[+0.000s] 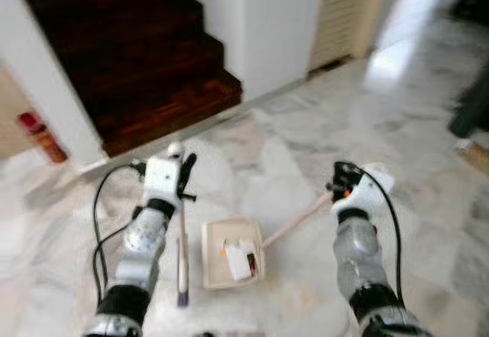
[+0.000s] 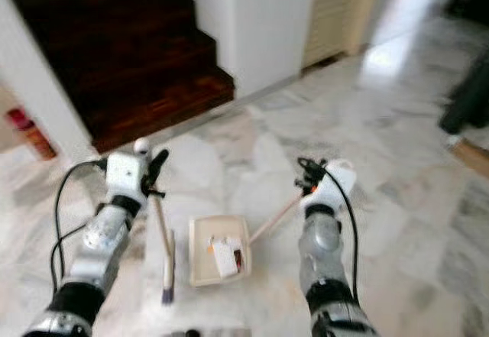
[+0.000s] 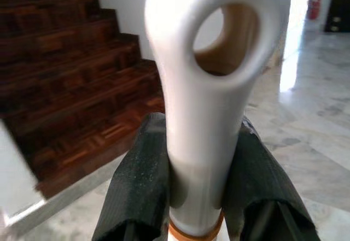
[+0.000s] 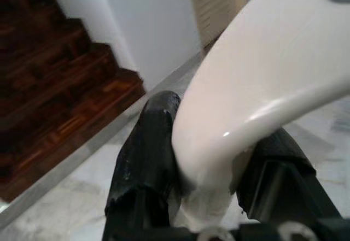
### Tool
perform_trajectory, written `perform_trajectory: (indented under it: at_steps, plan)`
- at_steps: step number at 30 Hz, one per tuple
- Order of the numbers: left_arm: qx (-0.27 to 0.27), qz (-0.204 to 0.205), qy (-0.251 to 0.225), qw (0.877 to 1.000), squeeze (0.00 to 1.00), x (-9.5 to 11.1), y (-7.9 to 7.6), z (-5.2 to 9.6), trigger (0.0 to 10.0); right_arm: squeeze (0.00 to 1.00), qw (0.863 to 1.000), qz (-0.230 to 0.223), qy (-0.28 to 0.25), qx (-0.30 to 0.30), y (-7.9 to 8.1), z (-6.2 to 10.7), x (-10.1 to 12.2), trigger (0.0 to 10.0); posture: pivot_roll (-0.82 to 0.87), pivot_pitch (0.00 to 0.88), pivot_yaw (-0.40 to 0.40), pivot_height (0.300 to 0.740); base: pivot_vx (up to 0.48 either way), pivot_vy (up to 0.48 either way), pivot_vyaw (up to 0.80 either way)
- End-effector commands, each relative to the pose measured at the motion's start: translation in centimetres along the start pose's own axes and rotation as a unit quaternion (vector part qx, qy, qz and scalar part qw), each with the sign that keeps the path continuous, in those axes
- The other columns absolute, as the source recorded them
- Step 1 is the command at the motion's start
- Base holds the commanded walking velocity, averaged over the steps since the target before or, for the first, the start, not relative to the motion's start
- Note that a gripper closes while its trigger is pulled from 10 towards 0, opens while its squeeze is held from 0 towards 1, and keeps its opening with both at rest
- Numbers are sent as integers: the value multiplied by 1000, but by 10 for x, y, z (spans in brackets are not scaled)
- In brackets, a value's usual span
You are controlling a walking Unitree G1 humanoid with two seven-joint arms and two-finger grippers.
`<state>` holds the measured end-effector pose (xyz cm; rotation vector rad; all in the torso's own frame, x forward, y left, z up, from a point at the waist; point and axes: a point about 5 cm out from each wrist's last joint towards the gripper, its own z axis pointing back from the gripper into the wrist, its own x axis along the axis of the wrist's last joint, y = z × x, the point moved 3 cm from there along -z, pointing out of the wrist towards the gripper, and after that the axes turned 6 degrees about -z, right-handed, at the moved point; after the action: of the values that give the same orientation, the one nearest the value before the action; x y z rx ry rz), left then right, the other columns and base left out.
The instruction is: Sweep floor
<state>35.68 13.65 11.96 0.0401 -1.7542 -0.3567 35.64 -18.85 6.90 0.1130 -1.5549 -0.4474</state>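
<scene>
At the far left a red cylinder (image 1: 42, 137) stands on the floor beside the white stair wall (image 1: 46, 85), with dark wooden stairs (image 1: 145, 54) rising behind it. The left gripper (image 1: 183, 170) is raised over the pale marble floor (image 1: 306, 138) and clamps the top of the broom (image 1: 182, 264): in the left wrist view its two black fingers (image 3: 139, 181) press on either side of a glossy white handle end (image 3: 205, 88) pierced by a round hanging hole, with an orange ring just below the grip. From that gripper the pale stick runs down towards the robot, ending in a dark brush tip on the floor. Just right of the broom lies the dustpan (image 1: 229, 254), a cream square tray flat on the marble, holding white scraps and a small orange and dark bit. Its thin wooden handle (image 1: 294, 222) slants up and rightward to the right gripper (image 1: 341, 183), which is closed around the curved white grip (image 4: 262, 88), a black finger (image 4: 147, 153) on each side. The dustpan thus sits between the two arms, below both grippers. Beyond stand a white wall corner (image 1: 267, 24) and a louvred door (image 1: 340, 16).
</scene>
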Motion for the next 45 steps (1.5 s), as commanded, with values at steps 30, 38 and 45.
perform_trajectory:
  at_steps: [30, 38, 45]
  plan:
    - [10, 11, 5, 1000, 0, -6, 5, 5, 10000, 0, 1000, -11, -3, 13, 9, -7, 10, 10000, 11, 0, -53, 740, 0, 137, 235]
    - [12, 10, 6, 1000, 0, -6, 7, 7, 10000, 0, 1000, -15, 1, 5, 6, -7, 10, 10000, 25, 0, -55, 740, 0, 345, 0]
    - [19, 9, 9, 1000, 0, -7, 11, 10, 10000, 0, 1000, -22, 10, 1, 7, -8, 8, 10000, 31, 0, -60, 740, 0, 344, 0]
